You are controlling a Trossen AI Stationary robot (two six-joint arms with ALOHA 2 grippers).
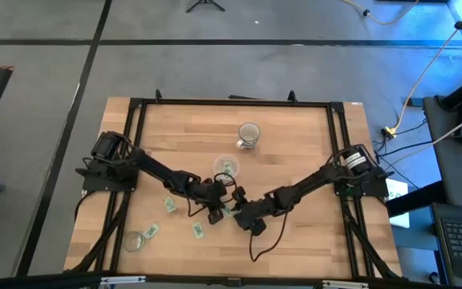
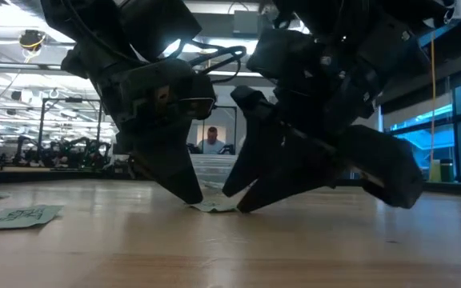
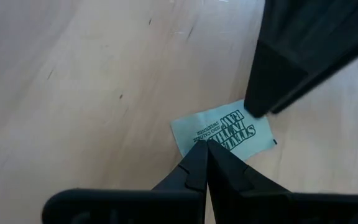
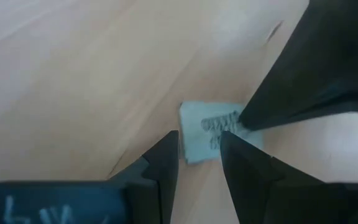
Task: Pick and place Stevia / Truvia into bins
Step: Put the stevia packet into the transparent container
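Note:
One pale green sachet (image 1: 227,211) lies flat on the wood between my two grippers; it also shows in the low view (image 2: 214,206). My left gripper (image 3: 205,145) is shut, its tips down on the sachet's near edge. My right gripper (image 4: 201,142) is open by a narrow gap and stands over the sachet's opposite end. Three more sachets (image 1: 168,205) (image 1: 198,230) (image 1: 151,230) lie flat toward the table's left near side. The clear cup (image 1: 226,166) stands just beyond the grippers with a sachet inside. My left gripper presses its shut fingertips (image 3: 197,155) on the sachet's edge (image 3: 194,134), slanting down from the table's left. The sachet lies flat on the table. My right gripper slants down from the right; one fingertip (image 3: 257,111) meets the sachet's far edge (image 3: 241,118), while the other finger (image 4: 166,155) stands beside it.
A darker round cup (image 1: 249,132) stands farther back near the table's middle. A flat clear round piece (image 1: 134,239) lies near the left near corner. A black frame (image 1: 231,103) runs around the table. A person (image 2: 211,142) sits in the room beyond.

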